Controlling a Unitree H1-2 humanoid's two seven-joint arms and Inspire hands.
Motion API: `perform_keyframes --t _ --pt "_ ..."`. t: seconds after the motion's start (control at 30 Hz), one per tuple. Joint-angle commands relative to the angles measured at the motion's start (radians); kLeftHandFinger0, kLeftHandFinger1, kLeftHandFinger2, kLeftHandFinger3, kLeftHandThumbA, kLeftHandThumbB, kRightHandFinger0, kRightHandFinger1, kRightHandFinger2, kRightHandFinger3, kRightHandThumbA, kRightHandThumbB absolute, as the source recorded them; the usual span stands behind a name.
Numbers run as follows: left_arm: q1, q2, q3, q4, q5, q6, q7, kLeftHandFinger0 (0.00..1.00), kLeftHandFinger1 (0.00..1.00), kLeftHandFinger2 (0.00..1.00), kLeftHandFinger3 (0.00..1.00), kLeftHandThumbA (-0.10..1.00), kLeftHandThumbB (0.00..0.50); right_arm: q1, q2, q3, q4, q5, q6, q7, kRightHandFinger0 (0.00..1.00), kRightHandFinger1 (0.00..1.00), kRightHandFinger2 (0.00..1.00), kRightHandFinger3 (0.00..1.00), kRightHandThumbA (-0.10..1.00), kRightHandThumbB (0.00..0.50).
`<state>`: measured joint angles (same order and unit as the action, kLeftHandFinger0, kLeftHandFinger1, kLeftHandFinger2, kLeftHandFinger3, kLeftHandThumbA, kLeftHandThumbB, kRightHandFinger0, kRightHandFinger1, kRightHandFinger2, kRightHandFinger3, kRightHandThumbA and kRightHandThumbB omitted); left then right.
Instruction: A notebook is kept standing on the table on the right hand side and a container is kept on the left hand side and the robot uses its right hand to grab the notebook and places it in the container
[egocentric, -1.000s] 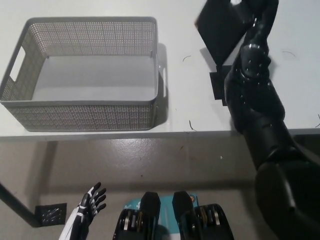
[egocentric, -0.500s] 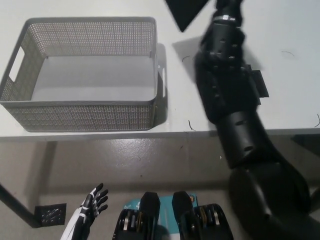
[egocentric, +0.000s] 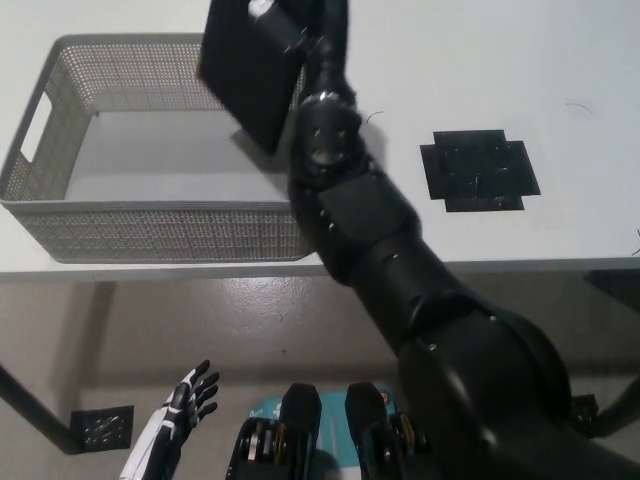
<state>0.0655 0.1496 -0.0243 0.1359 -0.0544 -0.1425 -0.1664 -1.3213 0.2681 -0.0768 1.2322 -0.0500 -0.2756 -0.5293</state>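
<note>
My black right hand (egocentric: 295, 35) is shut on a black notebook (egocentric: 245, 75), holding it tilted in the air over the right end of the grey mesh basket (egocentric: 110, 225). The notebook hides part of the basket's far right corner. The basket stands on the white table (egocentric: 560, 60) at the left, and its floor is bare. My right arm (egocentric: 370, 230) stretches across the table's front edge and covers the basket's right wall. My white left hand (egocentric: 180, 415) rests low at the lower left, below the table, with its fingers apart and nothing in it.
A black cross-shaped base plate (egocentric: 480, 170) lies flat on the table at the right. The table's front edge runs across the middle of the picture. A small black mat (egocentric: 100, 428) lies on the floor at the lower left.
My right arm has swung left across the table with the notebook, from above the black base plate to over the basket's right end. The base plate now shows fully.
</note>
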Motion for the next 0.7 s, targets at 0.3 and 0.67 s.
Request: perform_keyframes --t 0.3,0.67 --pt "-0.004 0.025 -0.022 -0.017 0.035 -0.046 -0.014 1.0 1.0 1.0 1.0 1.0 0.198 -0.07 -0.071 0.102 0.009 0.007 -0.05 0.412 1.0 1.0 1.0 1.0 0.92 0.499" --pt "-0.005 0.026 -0.03 -0.021 0.037 -0.023 -0.01 1.0 1.0 1.0 1.0 1.0 0.21 -0.118 -0.137 0.088 -0.153 0.012 -0.015 0.404 1.0 1.0 1.0 1.0 1.0 0.5"
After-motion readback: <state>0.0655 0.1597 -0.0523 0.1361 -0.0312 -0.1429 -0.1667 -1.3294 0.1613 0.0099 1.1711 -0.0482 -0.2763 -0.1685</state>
